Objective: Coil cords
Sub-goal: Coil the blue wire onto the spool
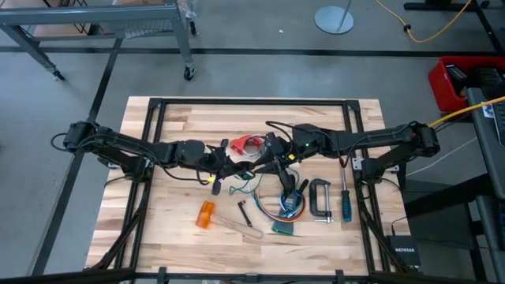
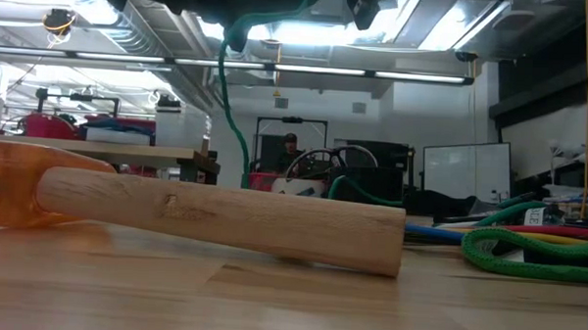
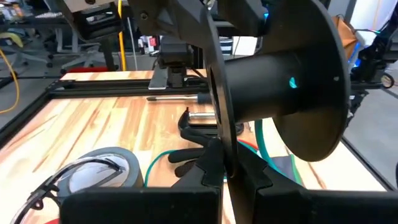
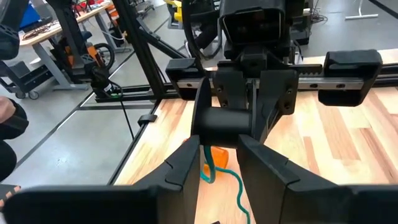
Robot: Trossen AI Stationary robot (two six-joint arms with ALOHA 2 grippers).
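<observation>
A black spool point(image 3: 280, 81) with two round flanges and a thick hub point(image 4: 224, 127) hangs above the table's middle. My left gripper point(image 3: 224, 165) and my right gripper point(image 4: 217, 149) meet on it from opposite sides, the left shut on it, the right part open. A thin green cord point(image 4: 210, 169) hangs from the spool down to the table point(image 1: 237, 189). In the low view it drops from the top of the picture point(image 2: 230, 94). A cord with a red piece point(image 1: 251, 143) lies just beyond the grippers. A bundle of cords point(image 1: 288, 201) lies on the near side. My left gripper pinches the rim of one thin flange point(image 3: 219, 134) between its two fingers. It comes nearly level from the table's left, in line with the flange's edge. The spool is lifted clear, its axis level. My right gripper comes nearly level from the table's right. One fingertip point(image 4: 189, 155) is outside a flange and the other point(image 4: 249, 146) is by the hub. Which faces they touch I cannot tell.
A grey tape roll point(image 3: 106, 171) lies under the spool. Nearer the front lie an orange-bladed tool point(image 1: 206, 214) with a wooden handle point(image 2: 224, 216), a black bolt point(image 1: 245, 213), a C-clamp point(image 1: 319, 197) and a blue-handled screwdriver point(image 1: 346, 205). A green rope point(image 2: 526, 253) lies at the right.
</observation>
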